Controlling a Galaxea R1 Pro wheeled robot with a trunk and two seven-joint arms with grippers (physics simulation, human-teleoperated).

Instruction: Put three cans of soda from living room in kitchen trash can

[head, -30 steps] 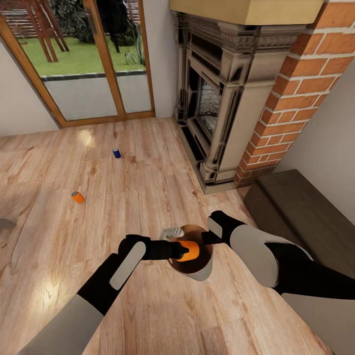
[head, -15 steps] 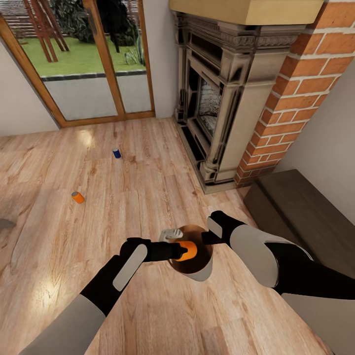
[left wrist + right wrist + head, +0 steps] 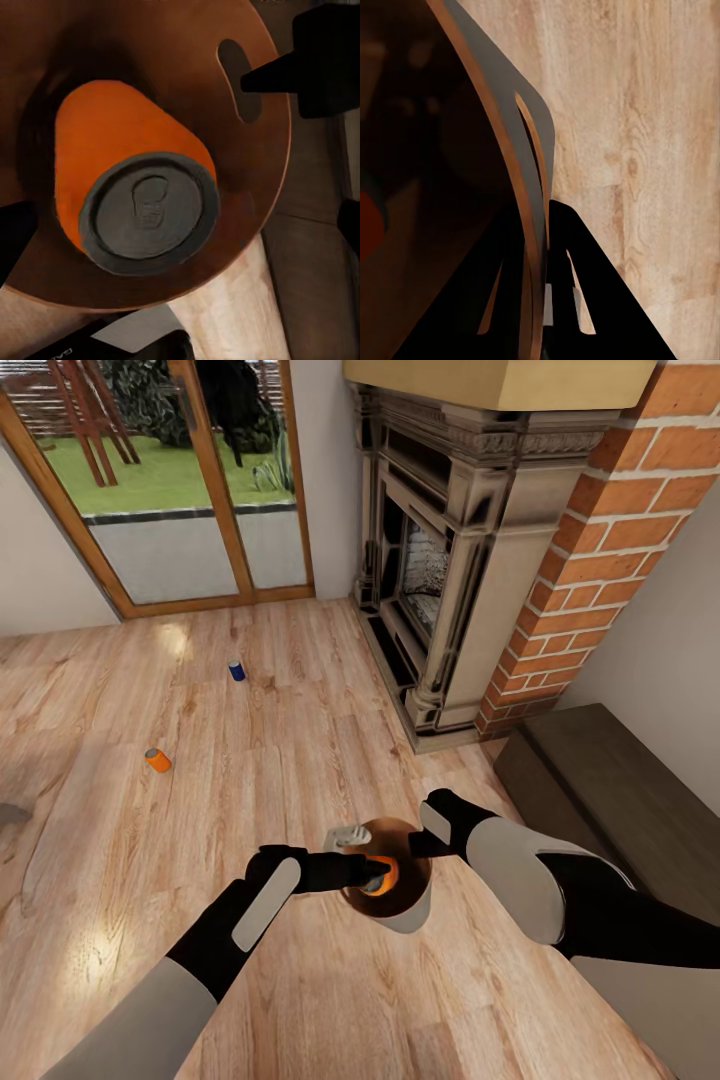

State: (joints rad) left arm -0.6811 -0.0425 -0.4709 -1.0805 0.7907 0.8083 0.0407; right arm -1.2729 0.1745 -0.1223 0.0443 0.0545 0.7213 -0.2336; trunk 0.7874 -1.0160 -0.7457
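A living room w/ light wood plank floor [image 3: 300, 760] is being viewed from the robot's head. A copper-brown tash can [image 3: 400, 900] is being held above the floor by the right gripper [image 3: 418, 844]. Its fingers [image 3: 551, 292] are being seen clamped on the bin's wall at the rim, one inside and one outside, beside the oval handle slot [image 3: 238, 79].

An orange can of soda [image 3: 384, 874] is being shown inside the bin's mouth, partly sunk below the rim. In the left wrist view, the can [image 3: 135, 187] is being seen tilted, grey top [image 3: 148, 214] toward the camera, let go and dropping into the bin. The left gripper [image 3: 374, 872] is being kept over the bin opening, just beside the can; its fingers are apart, the tips barely visible.

Two more cans are lying on the floor, well apart from the bin: a second orange can [image 3: 157, 760], upright, to the left, and a dark blue can [image 3: 237, 671], upright, nearer the glass doors [image 3: 170, 490]. An ornate fireplace [image 3: 440, 560] w/ red brick chimney [image 3: 600, 550] is standing at right, and a dark low bench [image 3: 620, 800] is beside it.
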